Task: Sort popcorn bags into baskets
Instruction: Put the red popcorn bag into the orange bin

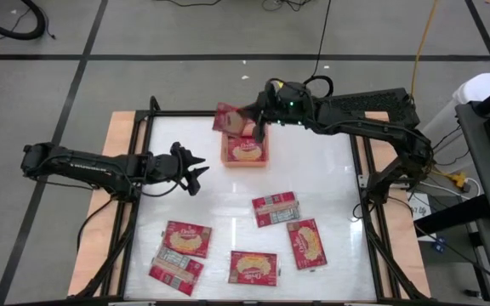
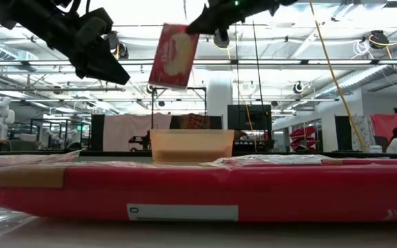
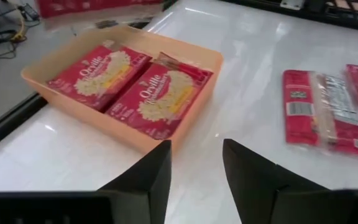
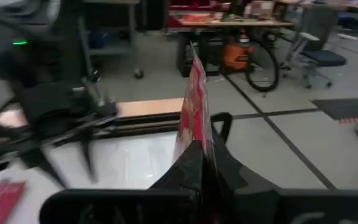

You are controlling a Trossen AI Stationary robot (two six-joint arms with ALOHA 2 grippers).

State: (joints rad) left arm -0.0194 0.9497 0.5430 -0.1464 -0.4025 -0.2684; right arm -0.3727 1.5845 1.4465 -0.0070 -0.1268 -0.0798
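An orange tray (image 1: 225,157), the basket, stands at the table's far middle. Two popcorn bags (image 3: 98,70) (image 3: 163,99) lie side by side in it, faces up. My right gripper (image 1: 258,115) is shut on another red popcorn bag (image 2: 174,56), held high over the tray's far left corner. In the right wrist view this bag (image 4: 194,99) shows edge-on. My left gripper (image 3: 194,149) is open and holds nothing; it hovers left of the tray (image 3: 185,56), pointing toward it. Several more bags lie on the near half of the table (image 1: 275,208). My right gripper pinches the bag between its two fingers at one edge (image 4: 199,146), near the upper corner (image 2: 193,31). The fingers reach in roughly level from the table's right. The bag hangs below and beyond them, slightly tilted, lifted clear of the tray and table.
Loose bags lie on the near half of the table: two at the right (image 1: 306,242), one at the middle (image 1: 253,268), two at the left (image 1: 187,238) (image 1: 175,270), one showing its label side. A black frame (image 1: 134,195) borders the white tabletop.
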